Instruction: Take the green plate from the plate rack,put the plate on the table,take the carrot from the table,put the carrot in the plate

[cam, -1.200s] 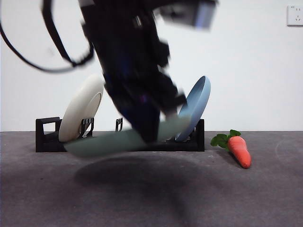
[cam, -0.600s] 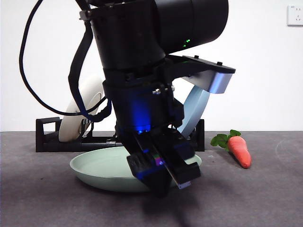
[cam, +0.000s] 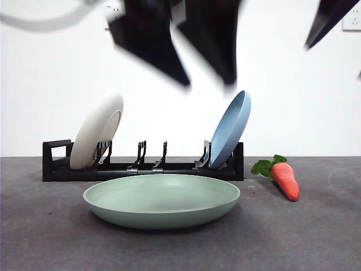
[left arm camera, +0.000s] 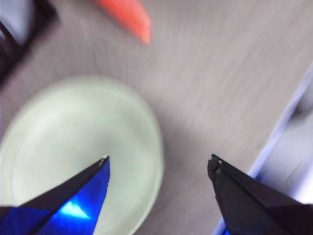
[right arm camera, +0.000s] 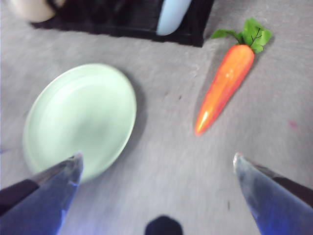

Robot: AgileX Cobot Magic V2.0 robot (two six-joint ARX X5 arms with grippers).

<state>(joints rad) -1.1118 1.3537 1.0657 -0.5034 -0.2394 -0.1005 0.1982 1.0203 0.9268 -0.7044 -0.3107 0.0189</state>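
I've let go of the green plate point(cam: 162, 200); it now lies flat on the desk point(cam: 51, 237) before the plate rack point(cam: 144, 167). My left pincer point(left arm camera: 159, 164) has lifted clear, jaws spread and empty. Carrot point(right arm camera: 225, 86) lies beside the plate, apart; right pincer point(right arm camera: 157, 164) hovers spread above it, ready to fetch.

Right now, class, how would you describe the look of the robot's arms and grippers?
Each gripper has two black, tapering, pointed jaws. In its wrist view the left gripper has a bright blue sheen on one jaw; the right gripper has jaws with a paler blue-grey sheen. In the front view only blurred black shapes and a grey cable show.
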